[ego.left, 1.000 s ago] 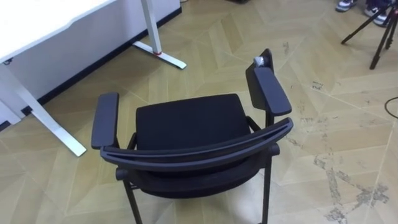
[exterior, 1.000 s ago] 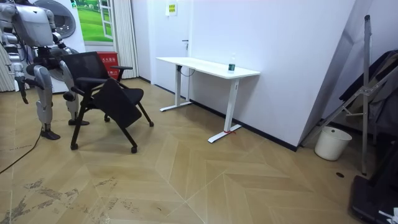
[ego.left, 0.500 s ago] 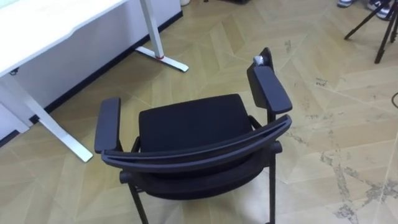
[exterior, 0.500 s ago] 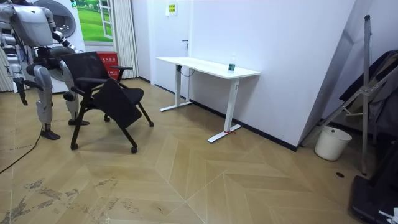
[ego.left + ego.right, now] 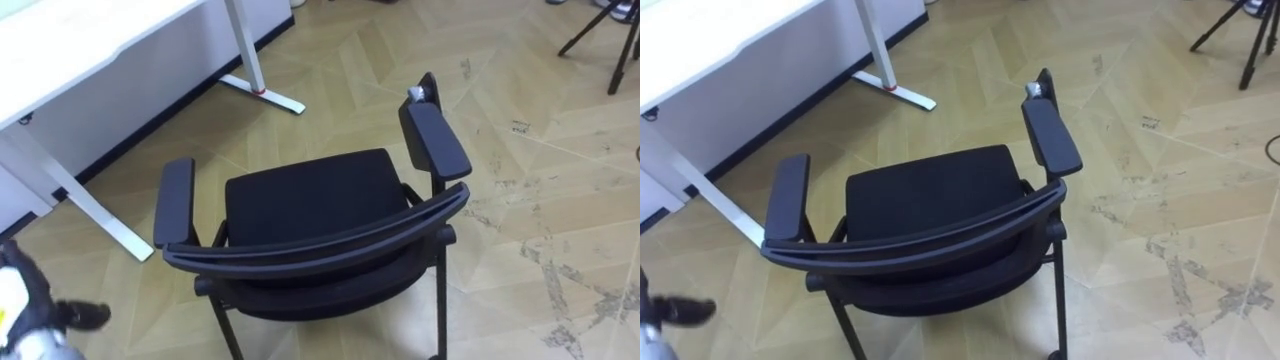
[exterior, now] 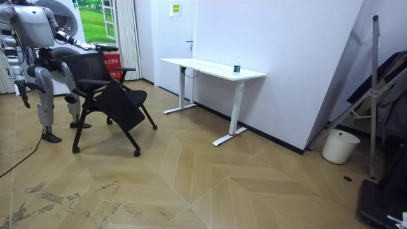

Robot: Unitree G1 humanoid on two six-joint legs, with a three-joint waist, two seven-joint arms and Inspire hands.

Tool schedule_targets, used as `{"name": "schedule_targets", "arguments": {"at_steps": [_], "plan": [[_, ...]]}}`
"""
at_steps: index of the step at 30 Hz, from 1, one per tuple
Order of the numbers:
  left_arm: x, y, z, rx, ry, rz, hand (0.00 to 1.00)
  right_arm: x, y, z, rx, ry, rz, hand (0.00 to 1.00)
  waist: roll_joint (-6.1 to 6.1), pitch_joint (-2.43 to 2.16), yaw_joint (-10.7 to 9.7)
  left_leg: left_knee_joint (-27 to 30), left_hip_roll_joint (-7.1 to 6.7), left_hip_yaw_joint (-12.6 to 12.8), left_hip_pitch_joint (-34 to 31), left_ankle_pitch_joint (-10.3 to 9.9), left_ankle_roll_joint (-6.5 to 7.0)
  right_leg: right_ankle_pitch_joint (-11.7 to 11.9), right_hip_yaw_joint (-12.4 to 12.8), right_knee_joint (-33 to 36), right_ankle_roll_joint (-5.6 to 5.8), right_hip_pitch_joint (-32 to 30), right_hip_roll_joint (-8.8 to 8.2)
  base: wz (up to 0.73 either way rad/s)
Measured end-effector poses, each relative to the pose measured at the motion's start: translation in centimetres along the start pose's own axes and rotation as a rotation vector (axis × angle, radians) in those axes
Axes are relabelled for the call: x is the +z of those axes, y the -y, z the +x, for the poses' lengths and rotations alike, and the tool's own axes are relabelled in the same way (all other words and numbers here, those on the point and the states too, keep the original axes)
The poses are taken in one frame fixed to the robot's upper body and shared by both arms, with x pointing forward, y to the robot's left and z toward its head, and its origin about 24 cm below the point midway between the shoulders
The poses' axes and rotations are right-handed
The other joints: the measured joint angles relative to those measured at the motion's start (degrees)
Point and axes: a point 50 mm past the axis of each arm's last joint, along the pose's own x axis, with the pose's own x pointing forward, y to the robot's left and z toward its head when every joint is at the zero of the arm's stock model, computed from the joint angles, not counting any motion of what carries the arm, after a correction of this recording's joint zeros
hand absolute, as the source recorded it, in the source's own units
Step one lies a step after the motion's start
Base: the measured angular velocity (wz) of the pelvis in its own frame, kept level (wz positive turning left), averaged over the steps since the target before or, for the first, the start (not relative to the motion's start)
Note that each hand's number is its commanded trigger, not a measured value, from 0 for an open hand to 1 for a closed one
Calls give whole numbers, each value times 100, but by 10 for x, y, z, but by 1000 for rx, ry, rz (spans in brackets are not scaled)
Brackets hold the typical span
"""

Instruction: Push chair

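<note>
Left hand (image 5: pixel 45 315) left of the black chair (image 5: pixel 310 200); whether open or closed, unclear

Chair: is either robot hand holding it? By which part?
Nothing is held. The left robot hand hovers beside the chair, clear of its left armrest; the right robot hand hangs at the robot's side.
</note>
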Motion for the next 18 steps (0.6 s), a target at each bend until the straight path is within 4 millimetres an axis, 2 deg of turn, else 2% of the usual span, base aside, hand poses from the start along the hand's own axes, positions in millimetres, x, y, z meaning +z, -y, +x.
{"name": "schedule_targets", "arguments": {"at_steps": [5, 8, 9, 11, 12, 14, 18], "plan": [[35, -19, 5, 93, 172, 40, 0, 3, -5, 0, 21, 9, -5, 0, -10, 20, -24, -1, -2, 0, -6, -1, -1, 2, 13, -22, -3, 17, 3, 0], [48, -23, 3, 117, 253, 96, 0, 1, -5, 0, 31, 3, -2, 0, -53, 48, -33, -5, -5, 0, -4, -1, -1, 2, -3, -30, -3, 34, 2, 0], [52, -24, 2, 119, 273, 106, 0, 1, -5, 0, 33, 3, -3, 0, -37, 42, -33, -6, -5, -3, -4, -1, -1, 2, -6, -30, -3, 37, 2, 3], [72, -29, -3, 125, 368, 120, 0, 2, -6, 0, 43, 9, -8, 0, -58, 91, -53, -3, -8, -37, -35, -1, -1, 2, -40, -31, -3, 19, 2, 7], [78, -30, -5, 127, 397, 123, 0, 2, -6, 0, 44, 12, -11, 0, -64, 97, -51, 1, -9, -42, -56, -1, -2, 2, -50, -31, -3, 2, 2, 10], [96, -29, -10, 114, 495, 168, 0, 7, -9, 0, 51, 31, -23, 0, -56, 98, -51, 7, -24, -106, -129, -1, -1, 2, -67, -25, -2, -54, -3, 7], [106, -20, -16, 32, 549, 203, 0, 12, -14, 1, 61, 51, -35, 0, -34, 86, -153, 6, -32, -109, -135, -1, -1, 3, -51, -27, -2, -56, -9, 1]]}}
